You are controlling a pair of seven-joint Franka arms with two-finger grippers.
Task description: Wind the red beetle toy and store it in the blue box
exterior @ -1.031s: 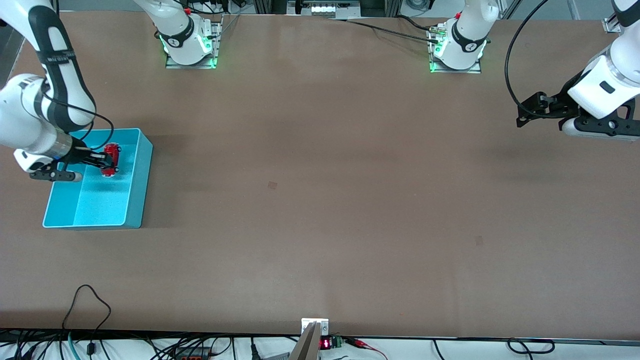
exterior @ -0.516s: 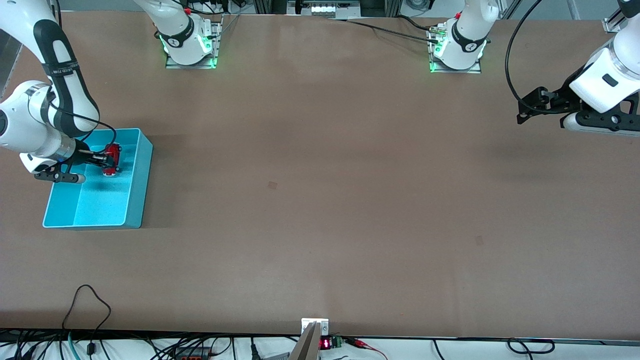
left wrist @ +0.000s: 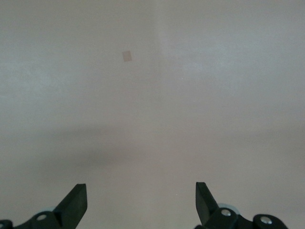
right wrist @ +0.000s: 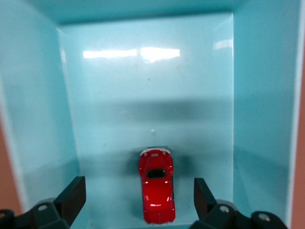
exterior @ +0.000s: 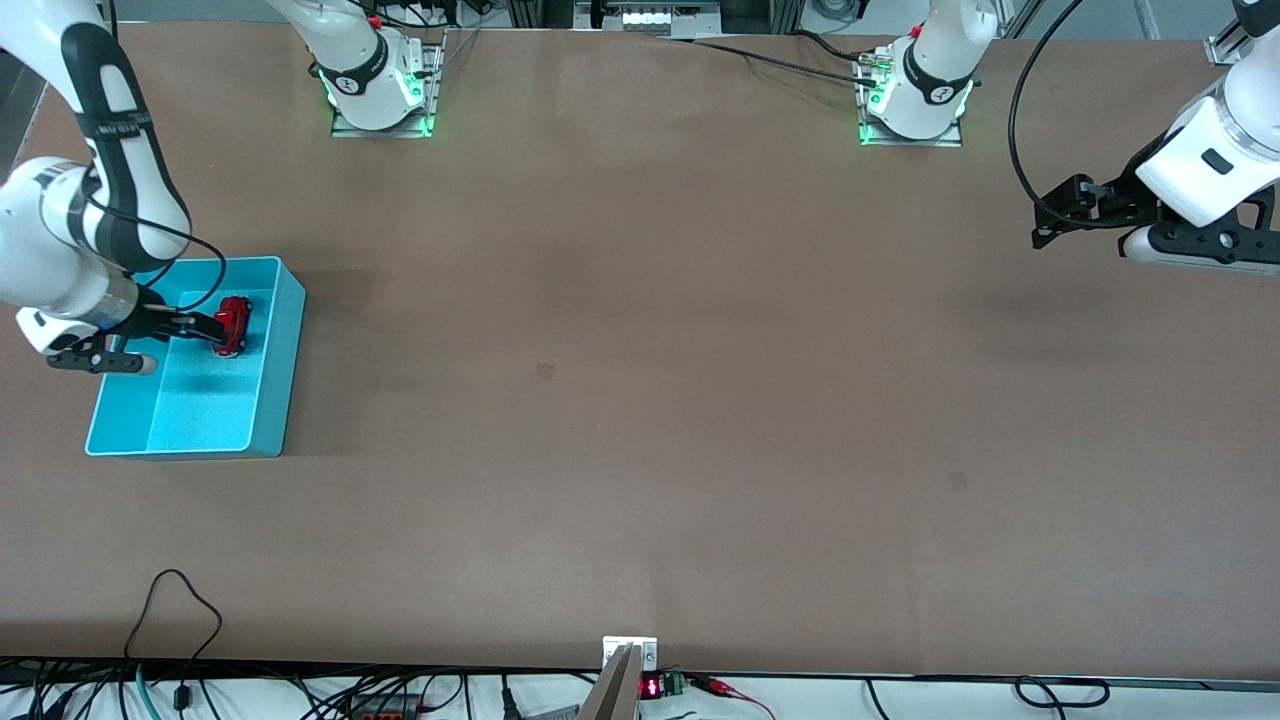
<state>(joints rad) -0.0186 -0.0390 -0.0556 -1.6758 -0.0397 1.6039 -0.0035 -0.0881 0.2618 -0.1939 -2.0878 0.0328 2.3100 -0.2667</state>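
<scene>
The red beetle toy (exterior: 233,323) lies on the floor of the blue box (exterior: 285,360), in the part of the box farther from the front camera. My right gripper (exterior: 212,327) hangs over the box, open, well above the toy and not touching it. In the right wrist view the toy (right wrist: 156,191) appears between the spread fingers of the right gripper (right wrist: 138,187), with the box walls (right wrist: 259,95) all round. My left gripper (exterior: 1055,215) waits, open and empty, in the air over the left arm's end of the table, and shows bare tabletop in its wrist view (left wrist: 140,191).
The box stands at the right arm's end of the table. A small dark mark (exterior: 545,370) is on the tabletop near the middle. Cables (exterior: 170,610) trail along the table edge nearest the front camera.
My right gripper has opened and let go of the toy, which now rests on the box floor. The gripper has drawn back slightly. The left arm rose a little, then held still.
</scene>
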